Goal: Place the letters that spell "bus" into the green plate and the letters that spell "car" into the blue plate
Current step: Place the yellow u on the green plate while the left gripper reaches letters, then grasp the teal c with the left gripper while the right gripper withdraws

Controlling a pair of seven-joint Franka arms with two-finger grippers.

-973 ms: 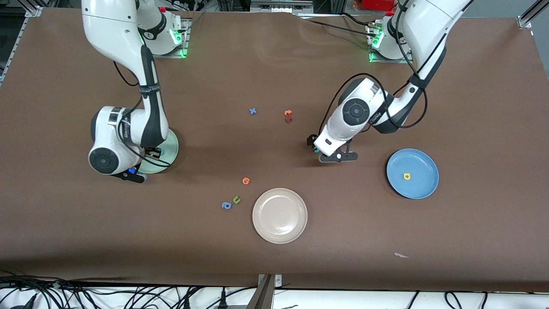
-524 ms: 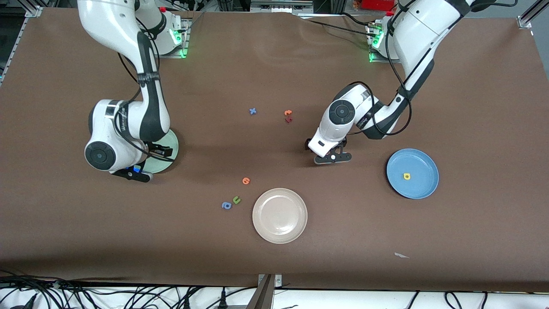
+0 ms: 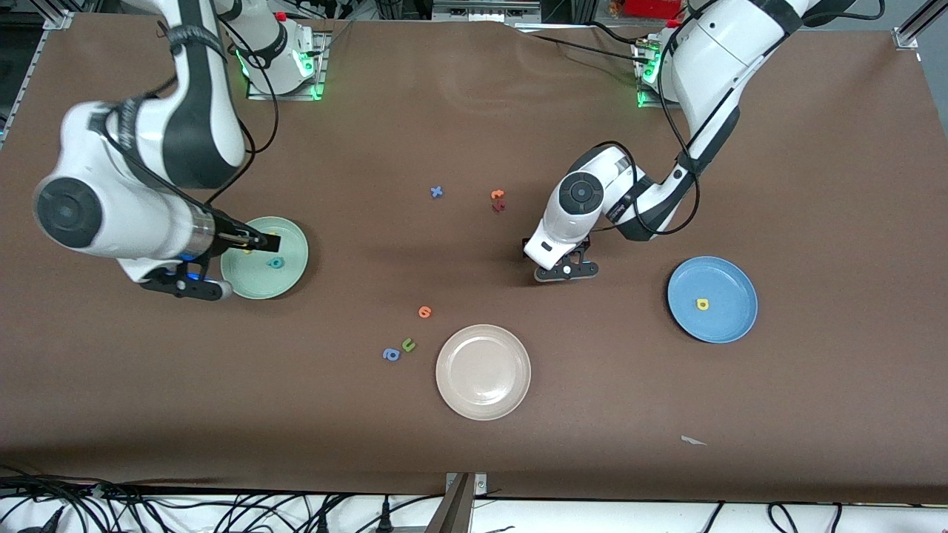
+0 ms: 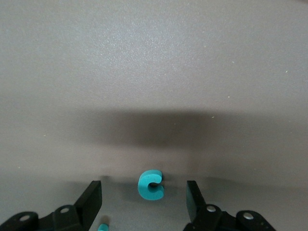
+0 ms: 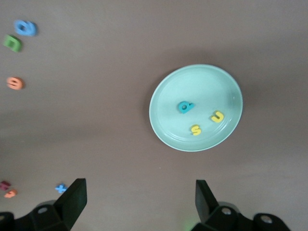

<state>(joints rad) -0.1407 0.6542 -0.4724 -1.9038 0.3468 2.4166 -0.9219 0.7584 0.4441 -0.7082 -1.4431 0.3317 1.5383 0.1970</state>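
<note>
The green plate holds the teal b, the yellow s and the yellow u. High over that plate's edge hangs my right gripper, open and empty. Down on the table between the green and the blue plate, my left gripper stands open around the teal c, with a gap on each side. A teal bit, perhaps the r, lies beside one finger. The yellow a lies in the blue plate. In the front view the left hand hides the c.
A beige plate sits nearer the front camera, mid-table. Loose letters lie about: an orange one, a green u, a blue a, a blue x, an orange and a red one. A paper scrap lies near the front edge.
My right gripper opened, left the teal b in the green plate and rose away. My left gripper sank lower around the c and its fingers drew closer together.
</note>
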